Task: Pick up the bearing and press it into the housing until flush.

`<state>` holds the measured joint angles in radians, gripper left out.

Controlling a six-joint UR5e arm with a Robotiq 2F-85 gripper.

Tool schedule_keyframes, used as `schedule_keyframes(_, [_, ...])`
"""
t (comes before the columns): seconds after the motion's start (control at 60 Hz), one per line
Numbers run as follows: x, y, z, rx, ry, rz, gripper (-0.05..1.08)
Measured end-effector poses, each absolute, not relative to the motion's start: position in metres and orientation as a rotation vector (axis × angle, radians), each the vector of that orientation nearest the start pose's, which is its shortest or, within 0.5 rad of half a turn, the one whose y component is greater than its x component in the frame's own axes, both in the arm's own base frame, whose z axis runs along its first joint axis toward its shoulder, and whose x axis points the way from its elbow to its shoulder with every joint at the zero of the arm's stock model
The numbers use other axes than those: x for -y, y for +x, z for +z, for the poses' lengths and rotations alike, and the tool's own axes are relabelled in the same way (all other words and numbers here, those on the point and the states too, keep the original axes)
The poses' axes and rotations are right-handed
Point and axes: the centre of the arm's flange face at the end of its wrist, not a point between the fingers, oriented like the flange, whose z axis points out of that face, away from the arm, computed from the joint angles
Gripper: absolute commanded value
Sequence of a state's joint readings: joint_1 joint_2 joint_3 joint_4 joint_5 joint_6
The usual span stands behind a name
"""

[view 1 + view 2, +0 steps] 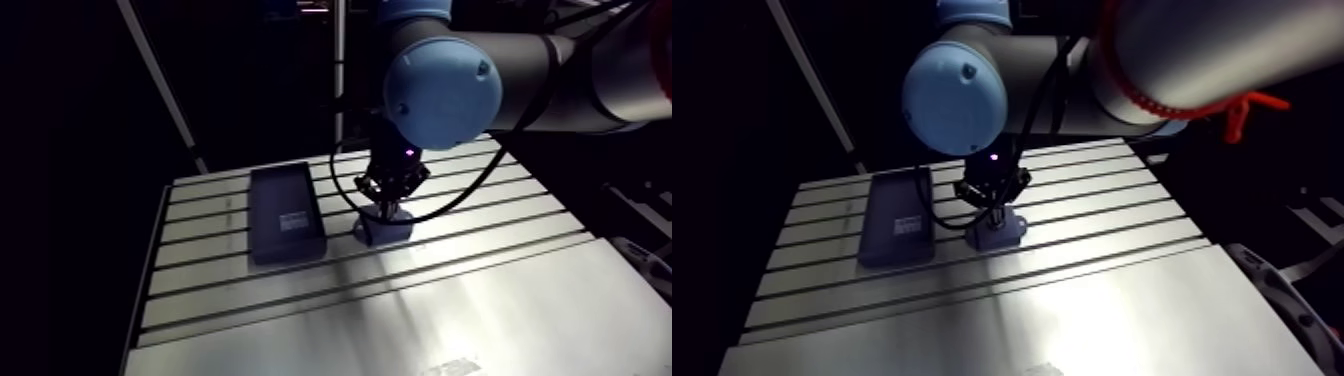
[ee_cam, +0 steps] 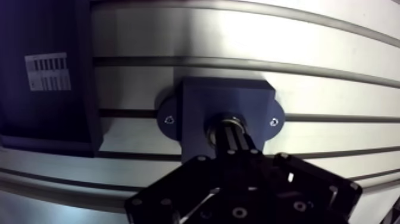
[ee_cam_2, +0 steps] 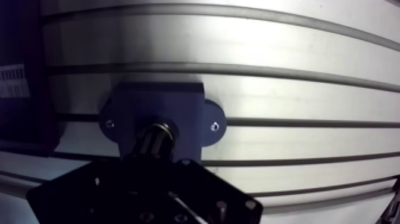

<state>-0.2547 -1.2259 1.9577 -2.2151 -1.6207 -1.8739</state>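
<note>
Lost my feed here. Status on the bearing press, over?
Gripper shut, down on bearing. Bearing in housing bore, flush not confirmed. Dark box beside housing, apart, not in the way.

A housing [image 2: 199, 98] sat on the bench [image 1: 450, 300] toward its far edge. A flat box [image 1: 285, 212] lay just beside it, nearer the left edge. The hand [image 2: 230, 127] hung over the housing.

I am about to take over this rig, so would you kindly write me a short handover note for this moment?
Gripper: shut, tips together, down on the bearing at the bore of the housing.
The housing is dark blue and stands on the slotted table, beside a black case.
Done: the bearing is at the bore.
Left: the gripper hides whether the bearing sits flush. Check it, press further if needed, then withdraw.
</note>
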Motion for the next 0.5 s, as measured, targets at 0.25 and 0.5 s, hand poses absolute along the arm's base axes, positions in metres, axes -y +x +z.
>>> schedule_keyframes(0.25, [-0.0086,-0.5411,0.1908,-3.04,-0.085,0.035,0.97])
schedule_keyframes(0.5, [-0.009,-0.5411,0.1893,-3.039,-0.086,0.036,0.97])
